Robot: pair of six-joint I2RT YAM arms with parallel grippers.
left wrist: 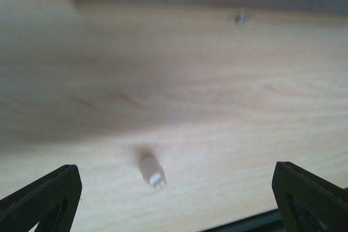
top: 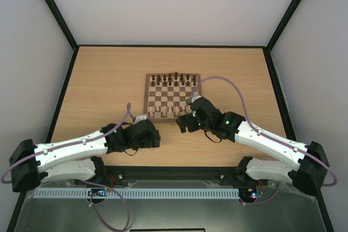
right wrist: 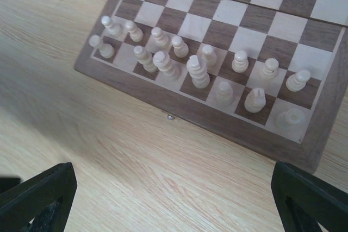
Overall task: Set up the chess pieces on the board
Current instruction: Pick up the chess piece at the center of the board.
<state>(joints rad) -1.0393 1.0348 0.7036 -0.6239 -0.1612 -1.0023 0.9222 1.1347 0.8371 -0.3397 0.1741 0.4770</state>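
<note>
Gaping wide, empty: left end effector [left wrist: 175, 180] near lone pale piece [left wrist: 151, 169]; right end effector [right wrist: 173, 176] beside board [right wrist: 228, 126].

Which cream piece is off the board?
The lone cream piece on the table just ahead of the left claw; the other cream pieces stand on the board.

The left arm [top: 70, 148] and right arm [top: 269, 140] wear white tapered shells between black joint housings, each with a small green light [top: 227, 121]. A lilac cable [top: 231, 83] loops along each. The fingers [left wrist: 46, 196] are matte black wedges in the wrist views' lower corners.
</note>
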